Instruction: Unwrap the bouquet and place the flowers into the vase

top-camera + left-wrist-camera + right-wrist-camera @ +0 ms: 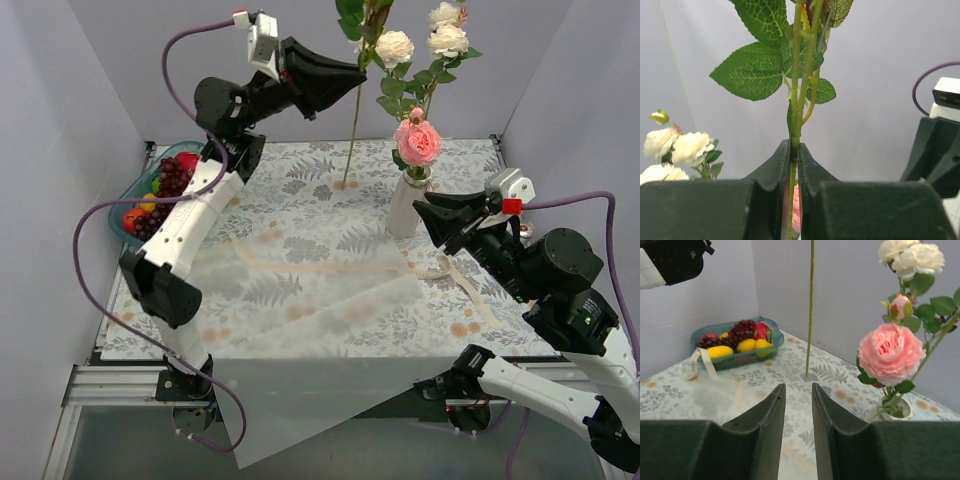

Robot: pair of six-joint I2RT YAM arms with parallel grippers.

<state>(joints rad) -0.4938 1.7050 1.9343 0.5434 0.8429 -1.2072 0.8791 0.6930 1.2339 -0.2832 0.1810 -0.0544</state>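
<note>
**Top view:** left gripper (pixel 358 78) clamps one rose stem (pixel 353 140) upright, its foot in the air left of the vase (pixel 404 208). The right gripper (pixel 428 222) lies just right of the vase.
**Left wrist:** fingers pinch the stem.
**Right wrist:** gripper narrowly parted and empty, with open bench left of the vase.

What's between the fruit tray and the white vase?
A long green stem, held upright by the left gripper, its foot well above the tablecloth; the right wrist view shows it.
</note>
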